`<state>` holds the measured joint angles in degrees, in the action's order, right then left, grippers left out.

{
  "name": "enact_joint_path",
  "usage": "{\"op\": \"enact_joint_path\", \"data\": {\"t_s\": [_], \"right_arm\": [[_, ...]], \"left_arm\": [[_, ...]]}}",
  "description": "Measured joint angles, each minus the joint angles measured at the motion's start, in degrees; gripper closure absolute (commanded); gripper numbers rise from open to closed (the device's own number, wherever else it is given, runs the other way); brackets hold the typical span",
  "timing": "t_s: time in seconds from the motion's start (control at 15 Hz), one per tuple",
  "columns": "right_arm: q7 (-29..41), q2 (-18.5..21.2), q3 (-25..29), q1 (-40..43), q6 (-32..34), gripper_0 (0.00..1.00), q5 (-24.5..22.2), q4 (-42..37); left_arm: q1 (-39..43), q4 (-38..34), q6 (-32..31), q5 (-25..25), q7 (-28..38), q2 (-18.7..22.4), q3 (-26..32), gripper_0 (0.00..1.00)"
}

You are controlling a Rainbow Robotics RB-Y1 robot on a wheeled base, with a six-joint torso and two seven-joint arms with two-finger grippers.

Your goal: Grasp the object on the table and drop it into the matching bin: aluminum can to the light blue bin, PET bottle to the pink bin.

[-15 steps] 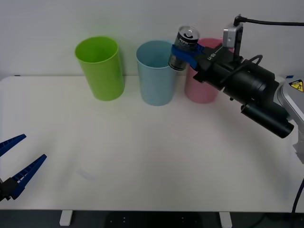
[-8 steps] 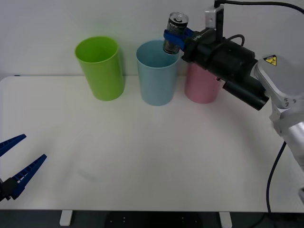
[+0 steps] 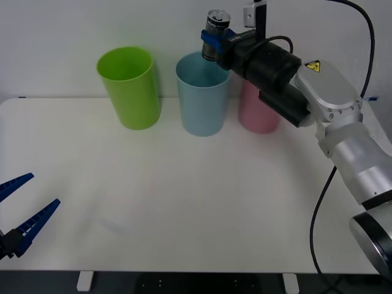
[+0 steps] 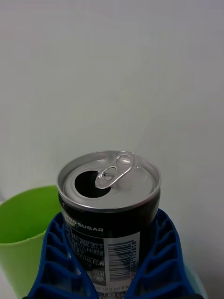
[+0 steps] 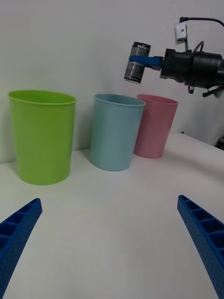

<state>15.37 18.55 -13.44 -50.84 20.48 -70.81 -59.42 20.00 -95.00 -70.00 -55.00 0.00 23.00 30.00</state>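
Note:
My right gripper point(image 3: 212, 41) is shut on the aluminum can point(image 3: 215, 32), a small dark can with a silver pull-tab top point(image 4: 110, 180), held in the air above the right part of the light blue bin's rim point(image 3: 202, 64). Seen from the left wrist, the can point(image 5: 136, 62) hangs above the light blue bin point(image 5: 114, 131) and the pink bin point(image 5: 154, 124), with the right gripper point(image 5: 141, 60) clamped round it. The pink bin point(image 3: 258, 113) stands behind the right arm. Low at the table's near left, my left gripper point(image 3: 18, 211) hangs open and holds nothing.
A lime green bin point(image 3: 130, 86) stands left of the light blue bin at the back of the white table point(image 3: 184, 202). The three bins form a row near the wall. The right arm's black forearm point(image 3: 275, 76) reaches over the pink bin.
The right gripper has carried the can to the left, from in front of the pink bin to above the light blue bin's rim. The left arm has not moved.

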Motion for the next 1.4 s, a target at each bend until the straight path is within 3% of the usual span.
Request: {"op": "enact_joint_path", "data": {"t_s": [0.4,0.6,0.67,0.8,1.4], "right_arm": [[-0.6,-3.8,0.0,-3.2,-4.9,1.0,-1.8,5.4],[-0.6,-3.9,-0.3,-3.2,-4.9,0.91,-2.0,5.5],[-0.6,-3.9,-0.3,-3.2,-4.9,0.8,-2.0,5.5],[-0.6,-3.9,-0.4,-3.2,-4.8,0.03,-2.0,5.5],[-1.1,-3.2,-0.4,-3.1,-1.8,0.0,-1.7,5.5]], "left_arm": [[0.0,0.0,0.0,0.0,0.0,0.0,0.0,0.0],[0.0,0.0,0.0,0.0,0.0,0.0,0.0,0.0],[0.0,0.0,0.0,0.0,0.0,0.0,0.0,0.0],[0.0,0.0,0.0,0.0,0.0,0.0,0.0,0.0],[0.0,0.0,0.0,0.0,0.0,0.0,0.0,0.0]]}}
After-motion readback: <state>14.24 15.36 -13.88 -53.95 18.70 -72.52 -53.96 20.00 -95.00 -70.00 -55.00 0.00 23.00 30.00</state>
